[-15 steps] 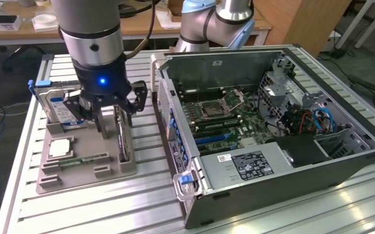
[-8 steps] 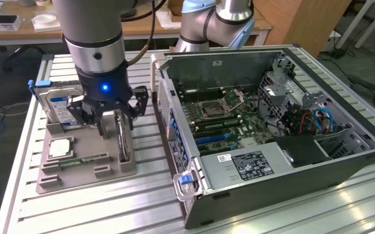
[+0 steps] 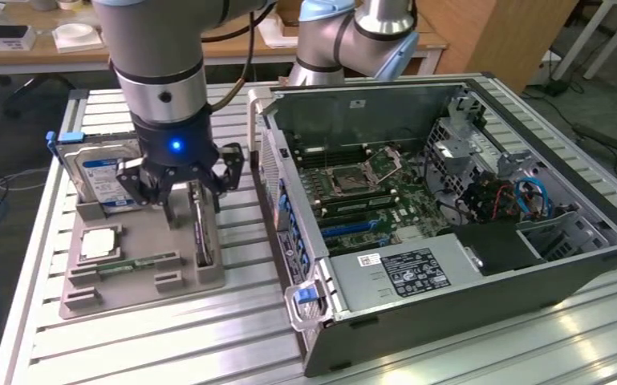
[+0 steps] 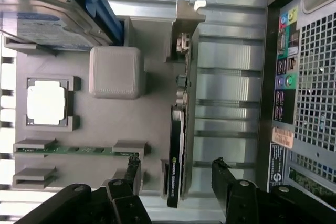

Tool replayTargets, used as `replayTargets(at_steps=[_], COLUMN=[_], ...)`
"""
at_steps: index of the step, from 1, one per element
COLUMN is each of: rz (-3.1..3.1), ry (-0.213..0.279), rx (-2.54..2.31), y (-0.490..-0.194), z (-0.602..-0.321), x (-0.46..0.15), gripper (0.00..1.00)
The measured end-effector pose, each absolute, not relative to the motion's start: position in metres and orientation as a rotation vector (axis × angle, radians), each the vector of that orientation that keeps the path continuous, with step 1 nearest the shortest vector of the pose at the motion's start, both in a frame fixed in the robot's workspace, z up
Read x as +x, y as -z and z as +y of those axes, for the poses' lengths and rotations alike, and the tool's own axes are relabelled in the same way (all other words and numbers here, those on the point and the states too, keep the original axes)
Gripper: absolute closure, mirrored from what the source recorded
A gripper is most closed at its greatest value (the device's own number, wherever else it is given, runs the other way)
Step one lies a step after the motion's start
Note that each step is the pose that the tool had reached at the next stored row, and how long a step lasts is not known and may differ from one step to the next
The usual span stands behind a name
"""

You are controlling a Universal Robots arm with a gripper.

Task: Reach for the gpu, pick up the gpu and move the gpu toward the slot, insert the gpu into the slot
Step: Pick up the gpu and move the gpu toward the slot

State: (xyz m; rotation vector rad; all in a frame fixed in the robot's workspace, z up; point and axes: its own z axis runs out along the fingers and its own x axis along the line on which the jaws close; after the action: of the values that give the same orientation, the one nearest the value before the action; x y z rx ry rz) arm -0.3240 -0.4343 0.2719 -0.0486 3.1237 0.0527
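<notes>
The gpu (image 3: 202, 234) stands on its edge in a grey holder tray (image 3: 137, 290) on the table, at the exterior view's left of the open computer case. In the wrist view the gpu (image 4: 177, 135) is a thin dark strip with its metal bracket end farther off. My gripper (image 3: 183, 195) hangs directly over it, open, one finger on each side and clear of the card. The wrist view shows the gripper (image 4: 176, 177) straddling the card's near end. The slot (image 3: 348, 228) is a long blue connector on the green motherboard inside the case.
The tray also holds a blue-labelled hard drive (image 3: 103, 172) upright, a square CPU (image 3: 99, 241) and a memory stick (image 3: 137, 263). The case's (image 3: 448, 281) side wall rises close beside the tray. A second arm's base (image 3: 340, 40) stands behind the case.
</notes>
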Motion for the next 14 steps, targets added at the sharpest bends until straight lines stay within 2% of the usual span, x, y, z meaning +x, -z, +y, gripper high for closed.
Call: replayTargets(at_steps=[7,14], rz=[3.124,3.122], ry=[-0.052,-0.05], rx=[-0.049,0.0], y=[-0.259,-0.247], z=[-0.421,-0.421], x=[-0.324,-0.324], gripper=[0.35,0.35])
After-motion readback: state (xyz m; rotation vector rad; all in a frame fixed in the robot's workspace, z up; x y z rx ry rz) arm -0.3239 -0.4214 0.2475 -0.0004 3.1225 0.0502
